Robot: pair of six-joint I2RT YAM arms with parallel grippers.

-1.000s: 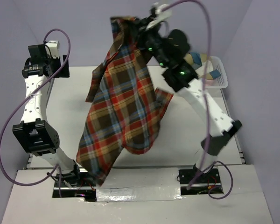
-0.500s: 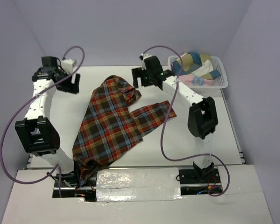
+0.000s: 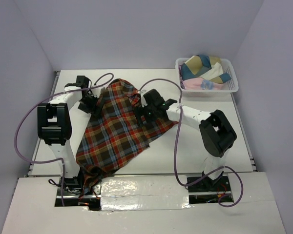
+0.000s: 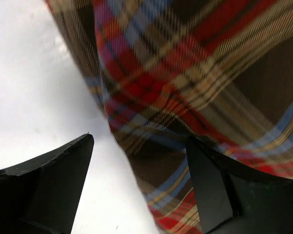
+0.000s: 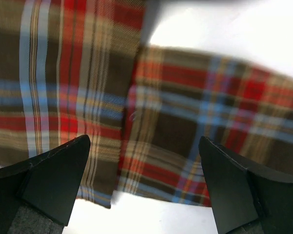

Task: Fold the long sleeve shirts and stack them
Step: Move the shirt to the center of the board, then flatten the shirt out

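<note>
1 shirt [image 3: 117, 131] lies rumpled on the bench [image 3: 205, 156], not yet folded. The left tool [image 4: 139, 141] and right tool [image 5: 144, 141] hang above it, wide open and empty.

We get top view from high above near edge of tabletop [image 3: 161, 158], looking down and forward, far enough to take in whole surface. Left wrist view rides left hand [image 4: 139, 139], very close, facing down at plaid shirt [image 4: 195, 73] edge beside bare tabletop. Right wrist view rides right hand [image 5: 144, 140], equally close, facing down at shirt layers. We find same shirt in all three views.
</note>
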